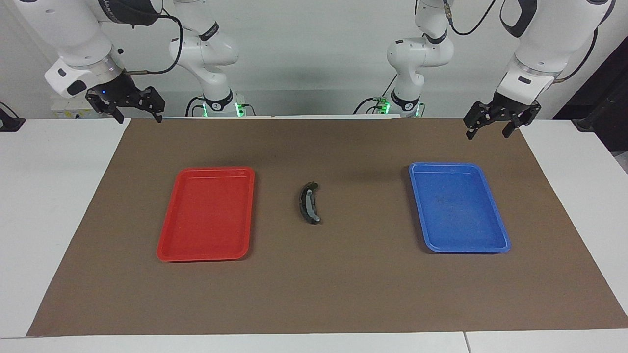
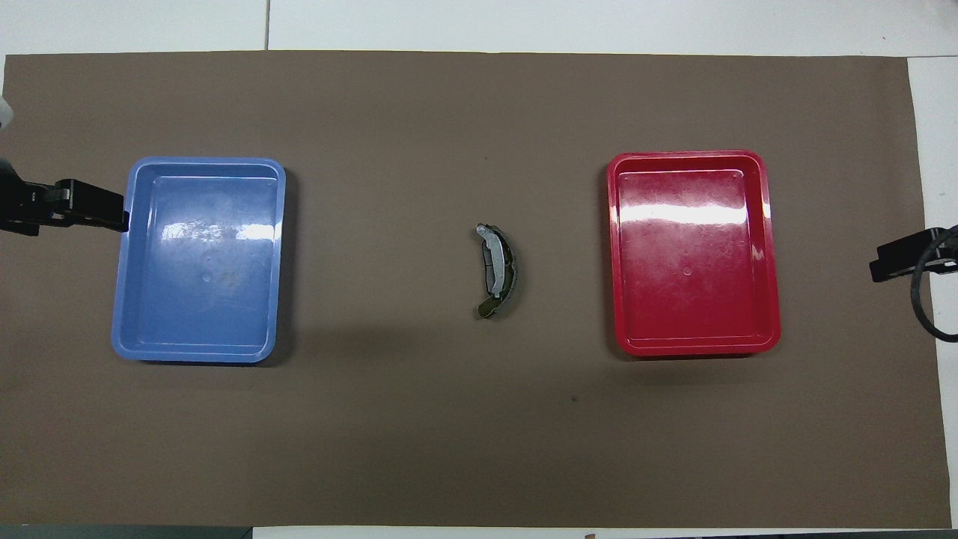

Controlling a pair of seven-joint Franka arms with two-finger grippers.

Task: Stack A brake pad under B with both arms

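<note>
Grey, the short brake pad [image 1: 309,201] lies on top of the longer black curved pad [image 1: 302,206] on the brown mat [image 1: 343,284], between the red tray [image 1: 169,235] and the blue tray [image 1: 498,230]. The left gripper [image 1: 488,128] hangs over the mat's corner near the blue tray, fingers apart, holding nothing. The right gripper [image 1: 131,113] hangs over the mat's corner at the red tray's end, fingers likewise apart.
</note>
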